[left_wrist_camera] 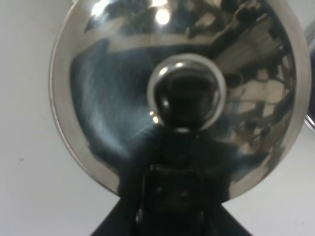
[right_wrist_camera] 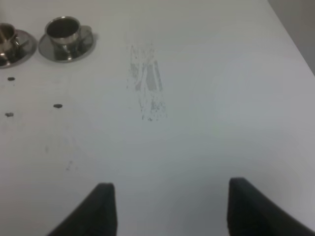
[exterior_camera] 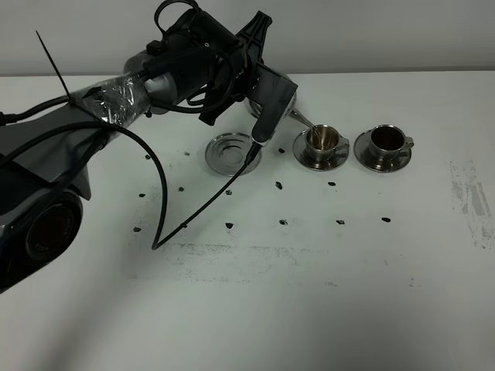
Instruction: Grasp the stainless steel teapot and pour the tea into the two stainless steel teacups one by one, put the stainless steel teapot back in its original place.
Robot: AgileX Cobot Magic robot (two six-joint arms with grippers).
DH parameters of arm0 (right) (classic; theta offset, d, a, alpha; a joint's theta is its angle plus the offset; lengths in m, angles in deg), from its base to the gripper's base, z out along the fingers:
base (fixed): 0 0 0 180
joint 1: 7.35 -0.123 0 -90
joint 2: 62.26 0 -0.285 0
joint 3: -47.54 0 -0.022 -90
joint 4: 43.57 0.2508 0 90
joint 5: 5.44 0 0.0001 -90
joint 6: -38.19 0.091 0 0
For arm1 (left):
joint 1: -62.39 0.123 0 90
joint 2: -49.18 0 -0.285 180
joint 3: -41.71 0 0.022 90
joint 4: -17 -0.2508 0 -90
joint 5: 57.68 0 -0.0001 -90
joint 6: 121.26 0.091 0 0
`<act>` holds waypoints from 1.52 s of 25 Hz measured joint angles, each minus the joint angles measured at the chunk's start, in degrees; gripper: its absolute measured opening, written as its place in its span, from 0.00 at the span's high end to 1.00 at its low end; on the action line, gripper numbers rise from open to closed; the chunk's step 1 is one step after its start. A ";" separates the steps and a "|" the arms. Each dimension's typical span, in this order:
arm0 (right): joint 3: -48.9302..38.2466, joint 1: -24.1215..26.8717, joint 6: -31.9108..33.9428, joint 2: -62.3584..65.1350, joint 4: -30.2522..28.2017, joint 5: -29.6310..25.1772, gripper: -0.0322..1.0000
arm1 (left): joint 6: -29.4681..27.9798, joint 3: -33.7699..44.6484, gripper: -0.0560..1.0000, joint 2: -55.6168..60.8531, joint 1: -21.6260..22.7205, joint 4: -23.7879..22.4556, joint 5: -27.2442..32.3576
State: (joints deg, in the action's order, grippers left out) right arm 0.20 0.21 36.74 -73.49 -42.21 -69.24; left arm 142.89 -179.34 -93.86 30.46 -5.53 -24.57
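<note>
**High view.** The left claw [exterior_camera: 263, 116] is clenched on the shiny conical stainless steel teapot [exterior_camera: 285, 91]. The pot hangs tilted above the white counter [exterior_camera: 247, 294], with its spout down toward four o'clock. A thin stream drops into the nearer teacup [exterior_camera: 325, 143], a small shiny steel cup on a saucer. At that cup's three o'clock the second teacup [exterior_camera: 393, 151], its twin, holds dark reddish-brown tea [exterior_camera: 384, 137]. The round rimmed steel dish [exterior_camera: 230, 152] lies bare at nine o'clock.

Likely faults:
- The cup is small, so a late tilt-back would overfill it.
- The stream is thin, and a wobble could carry it past the rim.
- A loose black cable [exterior_camera: 164, 185] trails near the dish and could foul the return.

**Left wrist view.** The domed lid [left_wrist_camera: 113, 108] and its knob [left_wrist_camera: 187, 93] fill the frame. No cup shows here, so the fill level cannot be checked from this view. A steeper tilt could loosen the lid.

**Right wrist view.** The right claw [right_wrist_camera: 177, 211] is released and holds nothing. It sits well apart from the cups and poses little hazard.
</note>
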 joint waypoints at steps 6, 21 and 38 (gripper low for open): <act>0.00 0.00 0.00 0.00 0.00 0.00 0.50 | -0.94 -0.02 0.78 -1.08 -0.18 -2.90 -1.02; 0.00 0.00 0.00 0.00 0.00 0.00 0.50 | -1.39 -0.02 0.78 -1.26 -0.61 -7.66 -3.48; 0.00 0.00 0.00 0.00 0.00 0.00 0.50 | -1.39 -0.02 0.78 -1.26 -0.61 -10.18 -6.67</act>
State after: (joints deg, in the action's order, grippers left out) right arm 0.20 0.21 36.74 -73.49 -42.21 -69.24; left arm 141.50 -179.36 -95.11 29.85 -15.71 -31.24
